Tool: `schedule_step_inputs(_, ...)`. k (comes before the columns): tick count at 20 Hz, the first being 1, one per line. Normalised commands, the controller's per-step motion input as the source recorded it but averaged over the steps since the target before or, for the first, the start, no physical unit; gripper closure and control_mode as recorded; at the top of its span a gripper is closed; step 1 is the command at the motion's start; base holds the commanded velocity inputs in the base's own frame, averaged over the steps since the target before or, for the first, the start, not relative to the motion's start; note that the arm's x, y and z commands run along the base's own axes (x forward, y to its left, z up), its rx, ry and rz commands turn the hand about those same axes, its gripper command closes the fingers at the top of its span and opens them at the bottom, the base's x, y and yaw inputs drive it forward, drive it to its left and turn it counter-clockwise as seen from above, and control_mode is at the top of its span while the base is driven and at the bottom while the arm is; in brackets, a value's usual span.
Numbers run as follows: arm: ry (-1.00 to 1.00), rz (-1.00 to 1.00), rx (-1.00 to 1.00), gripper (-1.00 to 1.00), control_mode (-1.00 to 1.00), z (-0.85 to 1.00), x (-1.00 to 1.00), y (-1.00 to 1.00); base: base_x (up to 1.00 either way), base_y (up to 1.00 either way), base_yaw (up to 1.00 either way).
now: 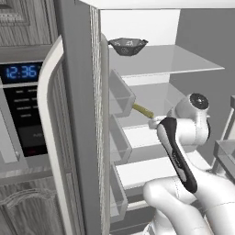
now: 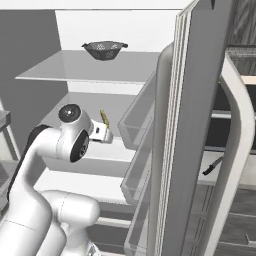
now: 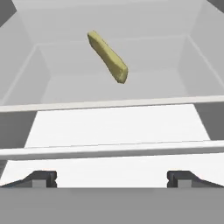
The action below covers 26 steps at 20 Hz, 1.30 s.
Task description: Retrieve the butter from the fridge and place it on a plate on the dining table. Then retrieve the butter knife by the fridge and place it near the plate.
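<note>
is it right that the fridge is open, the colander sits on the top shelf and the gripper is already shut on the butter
Not quite. The gripper is open and short of the butter, which lies free on its shelf ahead of the fingertips; the hand view shows this. The rest holds: the fridge is open and the colander sits on the top shelf.

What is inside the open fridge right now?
A dark colander sits on the top shelf; the butter lies on the shelf below, ahead of the open claw. Lower shelves are partly hidden by the arm.

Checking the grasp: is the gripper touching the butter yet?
Apart. The hand view shows the butter lying on the shelf well beyond the open gripper.
</note>
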Motion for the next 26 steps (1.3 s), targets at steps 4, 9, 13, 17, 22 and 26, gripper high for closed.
schedule_step_inputs(4,-0.07,0.0,0.2,-1.0,-1.0,0.46,0.33,-0.26,0.0,0.0,0.0)
schedule_step_inputs(9,-0.08,0.0,0.08,-1.0,-1.0,0.37,0.26,-0.04,0.0,0.0,0.0)
schedule_step_inputs(13,-0.02,0.0,-0.05,-1.0,-1.0,0.01,0.31,0.02,0.0,0.0,0.0)
schedule_step_inputs(17,0.02,0.0,-0.15,-1.0,-1.0,-0.02,0.14,0.0,0.0,0.0,0.0)
schedule_step_inputs(22,0.0,0.03,-0.07,-1.0,-1.0,-0.19,0.12,0.0,0.0,0.0,0.0)
schedule_step_inputs(26,0.01,0.16,-0.14,-1.0,-1.0,-0.15,0.17,0.0,0.0,0.0,0.0)
